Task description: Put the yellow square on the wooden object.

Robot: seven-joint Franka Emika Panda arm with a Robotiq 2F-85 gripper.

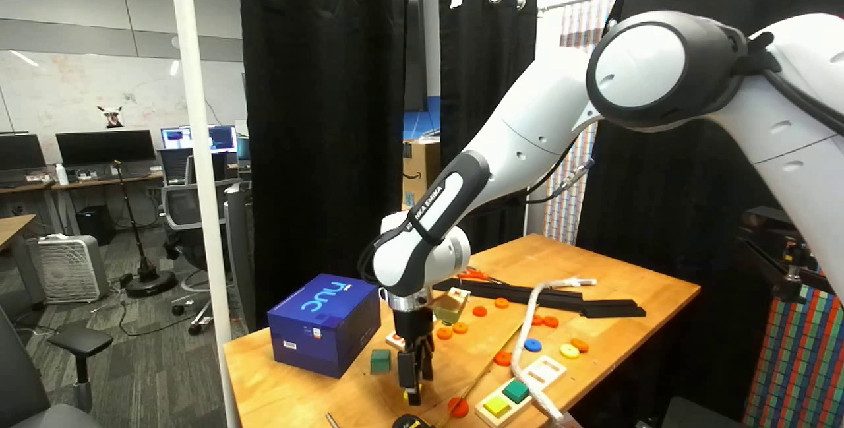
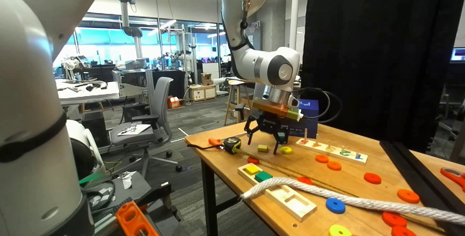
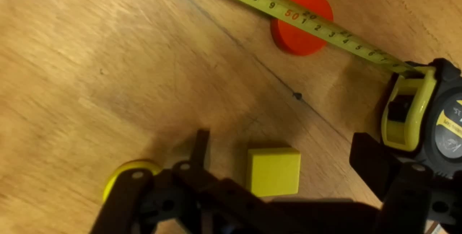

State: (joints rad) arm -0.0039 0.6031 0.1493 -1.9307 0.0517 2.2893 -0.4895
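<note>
A loose yellow square [image 3: 275, 172] lies flat on the table between my gripper's two fingers. It also shows in an exterior view [image 2: 263, 148]. My gripper [image 3: 281, 140] points down, open and empty, its fingers apart on either side of the square without touching it; it shows in both exterior views [image 1: 415, 394] [image 2: 262, 145]. The wooden object is a long light tray [image 2: 298, 208] near the table edge, also in an exterior view [image 1: 552, 368]. It holds another yellow square [image 2: 251, 170] at one end and a green square [image 2: 263, 176] beside it. Its other visible slots are bare.
A tape measure [image 3: 447, 126] lies close beside one finger, its blade over a red disc [image 3: 301, 39]. A yellow ring [image 2: 286, 150] is by the opposite finger. A white rope [image 2: 327, 193] crosses the tray. A blue box [image 1: 323, 326], green block [image 1: 380, 361] and pegboard [image 2: 332, 150] stand nearby.
</note>
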